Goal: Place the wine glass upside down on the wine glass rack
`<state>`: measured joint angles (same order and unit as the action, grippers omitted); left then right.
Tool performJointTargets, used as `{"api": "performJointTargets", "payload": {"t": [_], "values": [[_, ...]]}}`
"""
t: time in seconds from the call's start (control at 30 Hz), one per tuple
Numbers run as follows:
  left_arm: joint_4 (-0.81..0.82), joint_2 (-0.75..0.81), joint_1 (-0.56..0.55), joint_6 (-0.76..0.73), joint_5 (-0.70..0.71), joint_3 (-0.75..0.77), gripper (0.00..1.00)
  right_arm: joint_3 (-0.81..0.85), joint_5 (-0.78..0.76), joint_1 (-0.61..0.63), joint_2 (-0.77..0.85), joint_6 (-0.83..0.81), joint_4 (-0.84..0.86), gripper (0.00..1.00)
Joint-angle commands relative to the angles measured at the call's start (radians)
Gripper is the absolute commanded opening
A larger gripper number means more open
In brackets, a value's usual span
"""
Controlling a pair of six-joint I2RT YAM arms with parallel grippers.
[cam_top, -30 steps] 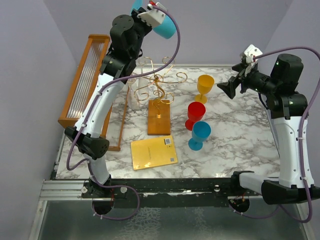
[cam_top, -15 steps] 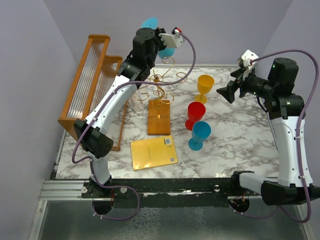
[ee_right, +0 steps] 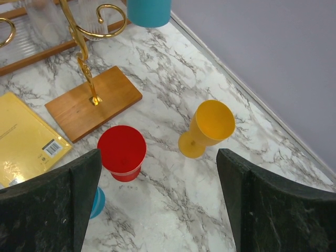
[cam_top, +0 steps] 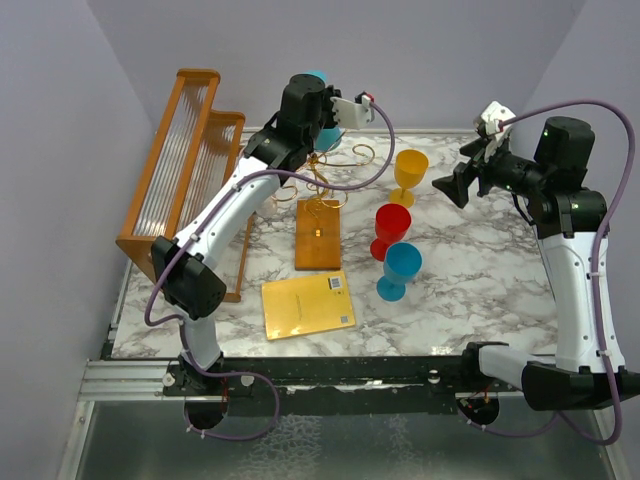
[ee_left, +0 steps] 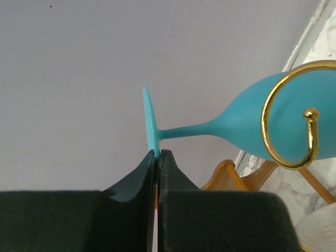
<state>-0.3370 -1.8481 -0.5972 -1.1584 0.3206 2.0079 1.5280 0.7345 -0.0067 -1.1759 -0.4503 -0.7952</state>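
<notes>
A teal wine glass (ee_left: pixel 283 123) is pinched by the rim of its foot (ee_left: pixel 151 123) in my left gripper (ee_left: pixel 157 153), which is shut on it. It hangs mouth down (ee_right: pixel 148 11) high at the back, beside the wine glass rack (cam_top: pixel 320 170), whose gold wire stands on a brown wooden base (cam_top: pixel 318 232). In the left wrist view a gold curl (ee_left: pixel 287 118) crosses in front of the bowl; whether they touch I cannot tell. My right gripper (cam_top: pixel 448 185) hovers open above the table's right side with nothing between its fingers.
A yellow glass (cam_top: pixel 409 172), a red one (cam_top: pixel 391 228) and a blue one (cam_top: pixel 400 268) stand upright right of the rack's base. A yellow book (cam_top: pixel 308 304) lies in front. A large wooden frame with clear rods (cam_top: pixel 185 165) fills the left side.
My left arm has swung down and forward, bringing the teal glass from high above to the level of the rack's curled arms. The right gripper has barely moved.
</notes>
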Motion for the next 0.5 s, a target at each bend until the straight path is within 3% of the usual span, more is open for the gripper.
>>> {"api": "performJointTargets", "payload": {"t": [0.0,0.47], "values": [[-0.039,0.069,-0.016,-0.011,-0.040,-0.003,0.00,-0.015,0.025,-0.004,0.009,-0.010,0.010,0.90],[-0.166,0.103,-0.031,0.020,-0.105,0.012,0.00,-0.028,0.036,-0.004,0.012,-0.013,0.015,0.90]]}}
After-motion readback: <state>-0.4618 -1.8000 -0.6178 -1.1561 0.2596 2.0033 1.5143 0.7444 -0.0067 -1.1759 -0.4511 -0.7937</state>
